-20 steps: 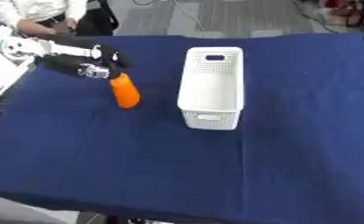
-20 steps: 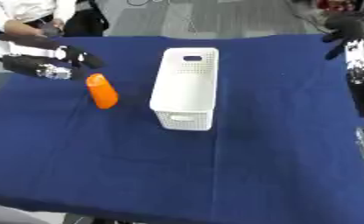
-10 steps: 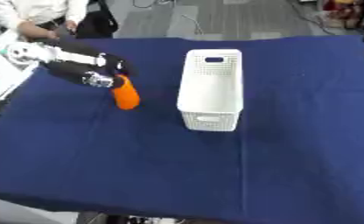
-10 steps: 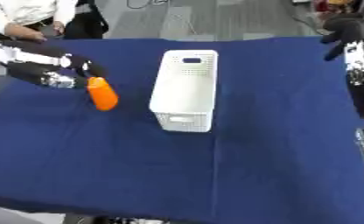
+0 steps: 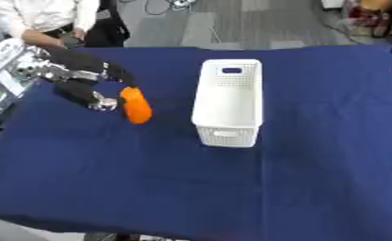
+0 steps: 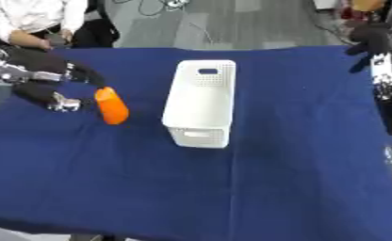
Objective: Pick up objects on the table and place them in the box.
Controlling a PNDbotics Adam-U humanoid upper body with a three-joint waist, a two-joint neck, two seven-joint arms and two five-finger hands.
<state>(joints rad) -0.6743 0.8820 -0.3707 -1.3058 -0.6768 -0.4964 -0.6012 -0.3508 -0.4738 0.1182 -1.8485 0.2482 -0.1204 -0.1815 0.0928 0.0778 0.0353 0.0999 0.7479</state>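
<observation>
An orange, cup-shaped object (image 5: 135,106) lies on the blue tablecloth to the left of the white perforated box (image 5: 226,101). The box stands upright near the table's middle, and its inside is visible from here. My left hand (image 5: 90,89) comes in from the left. Its fingers (image 5: 115,74) reach over the orange object's far end and its thumb (image 5: 103,103) sits beside it on the left. The hand is spread and I see no closed grip on the object. My right hand (image 6: 369,38) hangs at the far right edge, away from everything.
The blue table (image 5: 191,188) runs wide in front of and to the right of the box. White equipment (image 5: 3,70) sits off the left edge. A person in a white shirt (image 5: 43,16) sits beyond the far left corner.
My left hand has slid right and closer to the orange object, so that fingers and thumb now flank its far end. The object and box keep their places; the whole picture has shifted slightly.
</observation>
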